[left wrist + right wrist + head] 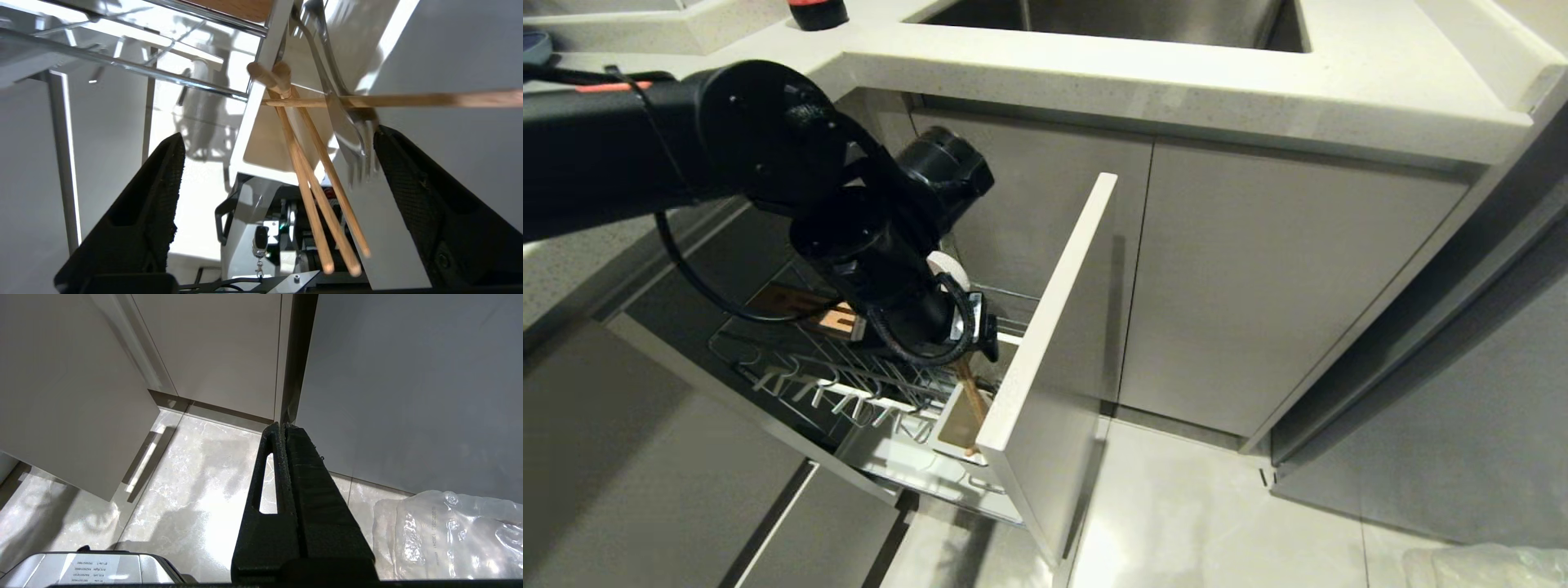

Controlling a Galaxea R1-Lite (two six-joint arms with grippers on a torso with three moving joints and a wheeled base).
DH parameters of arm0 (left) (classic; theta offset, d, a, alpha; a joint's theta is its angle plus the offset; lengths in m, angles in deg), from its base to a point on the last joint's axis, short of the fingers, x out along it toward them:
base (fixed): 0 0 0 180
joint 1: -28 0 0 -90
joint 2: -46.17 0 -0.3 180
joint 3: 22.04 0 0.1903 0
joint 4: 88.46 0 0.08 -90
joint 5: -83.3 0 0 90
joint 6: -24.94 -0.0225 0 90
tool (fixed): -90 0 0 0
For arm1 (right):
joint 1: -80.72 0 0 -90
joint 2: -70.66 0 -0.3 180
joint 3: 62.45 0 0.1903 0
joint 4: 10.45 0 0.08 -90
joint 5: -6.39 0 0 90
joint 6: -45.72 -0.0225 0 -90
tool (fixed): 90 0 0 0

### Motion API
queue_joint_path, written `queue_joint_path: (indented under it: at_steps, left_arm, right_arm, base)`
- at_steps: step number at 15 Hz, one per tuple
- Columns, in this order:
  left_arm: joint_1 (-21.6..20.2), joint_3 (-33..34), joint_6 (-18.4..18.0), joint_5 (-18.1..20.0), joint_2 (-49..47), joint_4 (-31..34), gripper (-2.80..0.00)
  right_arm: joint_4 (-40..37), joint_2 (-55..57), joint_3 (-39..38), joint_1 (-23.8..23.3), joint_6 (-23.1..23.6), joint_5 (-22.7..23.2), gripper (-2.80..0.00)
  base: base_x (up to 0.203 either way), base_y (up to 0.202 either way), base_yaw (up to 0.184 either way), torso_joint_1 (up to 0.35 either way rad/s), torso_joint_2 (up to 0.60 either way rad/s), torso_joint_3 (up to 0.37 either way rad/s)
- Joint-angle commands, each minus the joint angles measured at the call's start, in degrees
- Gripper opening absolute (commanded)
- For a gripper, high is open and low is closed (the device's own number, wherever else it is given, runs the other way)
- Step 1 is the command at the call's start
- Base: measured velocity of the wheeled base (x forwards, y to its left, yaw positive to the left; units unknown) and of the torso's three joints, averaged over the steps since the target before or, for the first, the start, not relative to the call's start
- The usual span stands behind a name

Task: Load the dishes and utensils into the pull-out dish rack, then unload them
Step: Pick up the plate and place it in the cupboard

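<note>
A kitchen corner: a pale stone counter [1176, 90] with a steel sink [1111, 20] set in it, grey cabinet doors [1274, 286] below, and a light marble-like floor [1209, 506]. The dish rack [849, 384] is pulled out from the cabinet, its flat front panel [1054, 359] toward the room.

The chopsticks [314, 171] stand in the white utensil cup [956, 425] at the rack's front corner, just behind the panel. Their long axis is close to upright, leaning, with the thick ends up. A metal utensil [335, 110] stands beside them in the same cup.

The left gripper [278, 139] hangs over the cup with its jaws spread wide; the chopsticks pass between the fingers and it grips nothing. The right gripper [282, 433] is pressed closed, held well above the floor, where a clear plastic bag [449, 535] lies.
</note>
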Motion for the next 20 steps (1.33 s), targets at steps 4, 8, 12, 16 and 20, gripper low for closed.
queue_joint_path:
  at_steps: [4, 8, 12, 16, 20]
  left_arm:
    - [0.7, 0.1, 0.3, -2.5, 7.7, 0.7, -2.8]
    - [2.7, 0.2, 1.6, -5.0, 13.6, 0.9, -2.8]
    - [5.2, 0.1, 3.2, -8.2, 22.4, 1.0, -2.8]
    - [6.1, 0.1, 2.9, -17.5, 31.3, -8.2, -2.8]
    - [1.8, 0.2, -5.0, -26.3, 35.3, -20.6, -2.8]
  right_arm:
    - [0.0, 0.0, 0.0, 0.0, 0.0, 0.0, -2.8]
    - [0.0, 0.0, 0.0, 0.0, 0.0, 0.0, -2.8]
    - [0.0, 0.0, 0.0, 0.0, 0.0, 0.0, -2.8]
    - [0.0, 0.0, 0.0, 0.0, 0.0, 0.0, -2.8]
    - [0.0, 0.0, 0.0, 0.0, 0.0, 0.0, -2.8]
  base:
    - [0.0, 0.0, 0.0, 0.0, 0.0, 0.0]
    - [0.0, 0.0, 0.0, 0.0, 0.0, 0.0]
    - [0.0, 0.0, 0.0, 0.0, 0.0, 0.0]
    - [0.0, 0.0, 0.0, 0.0, 0.0, 0.0]
    - [0.0, 0.0, 0.0, 0.0, 0.0, 0.0]
